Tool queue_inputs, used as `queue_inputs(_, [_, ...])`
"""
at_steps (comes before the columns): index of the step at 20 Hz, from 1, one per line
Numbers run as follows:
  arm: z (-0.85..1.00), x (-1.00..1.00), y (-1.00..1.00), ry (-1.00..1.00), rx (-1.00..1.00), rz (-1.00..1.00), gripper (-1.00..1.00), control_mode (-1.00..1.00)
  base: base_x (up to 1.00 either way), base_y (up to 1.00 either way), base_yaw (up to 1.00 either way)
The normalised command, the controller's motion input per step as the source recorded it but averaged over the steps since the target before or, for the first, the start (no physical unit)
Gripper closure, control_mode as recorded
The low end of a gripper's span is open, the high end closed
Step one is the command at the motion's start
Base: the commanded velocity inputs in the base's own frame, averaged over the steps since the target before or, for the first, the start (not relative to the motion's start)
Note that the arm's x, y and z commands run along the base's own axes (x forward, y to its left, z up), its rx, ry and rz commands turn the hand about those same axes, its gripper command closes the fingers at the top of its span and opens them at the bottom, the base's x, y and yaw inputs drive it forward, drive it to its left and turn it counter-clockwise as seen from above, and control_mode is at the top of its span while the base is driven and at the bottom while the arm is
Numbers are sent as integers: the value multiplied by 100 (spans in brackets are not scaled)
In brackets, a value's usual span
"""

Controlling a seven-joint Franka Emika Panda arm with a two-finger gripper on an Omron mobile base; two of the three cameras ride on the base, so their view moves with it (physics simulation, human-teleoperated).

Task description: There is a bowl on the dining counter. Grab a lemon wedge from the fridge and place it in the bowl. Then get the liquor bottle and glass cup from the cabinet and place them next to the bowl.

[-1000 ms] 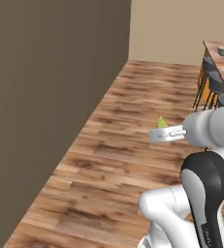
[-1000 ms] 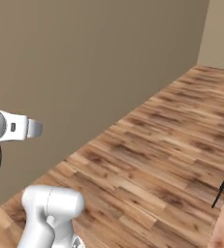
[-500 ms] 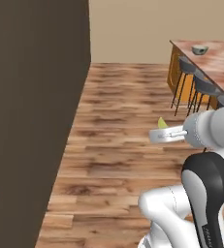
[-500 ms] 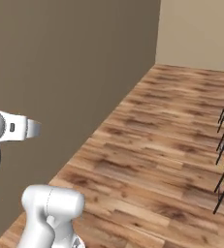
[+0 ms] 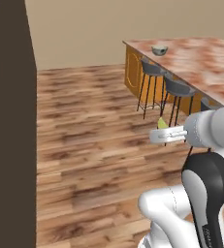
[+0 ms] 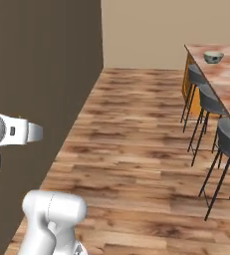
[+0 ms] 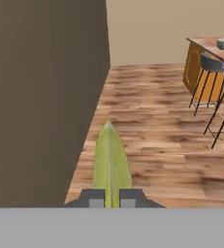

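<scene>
Now: Wedge In Grip

Upper right of the left base view, the dining counter (image 5: 200, 58) carries the bowl (image 5: 159, 50). At lower centre of the hand view, the gripper (image 7: 112, 198) pinches the lemon wedge (image 7: 111, 162).

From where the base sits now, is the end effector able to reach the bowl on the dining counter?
Probably not. The bowl sits far off on the counter, across open floor, while the end effector, shut on the lemon wedge, hangs well short.
</scene>
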Motion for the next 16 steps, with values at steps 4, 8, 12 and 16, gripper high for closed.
queue_inputs(4, [0,0,0,0,0,0,100,100,92,58,-49])
queue_inputs(8, [0,0,0,0,0,0,100,100,92,59,-49])
queue_inputs(12, [0,0,0,0,0,0,100,100,95,61,-47])
queue_inputs(16, [0,0,0,0,0,0,100,100,100,65,-45])
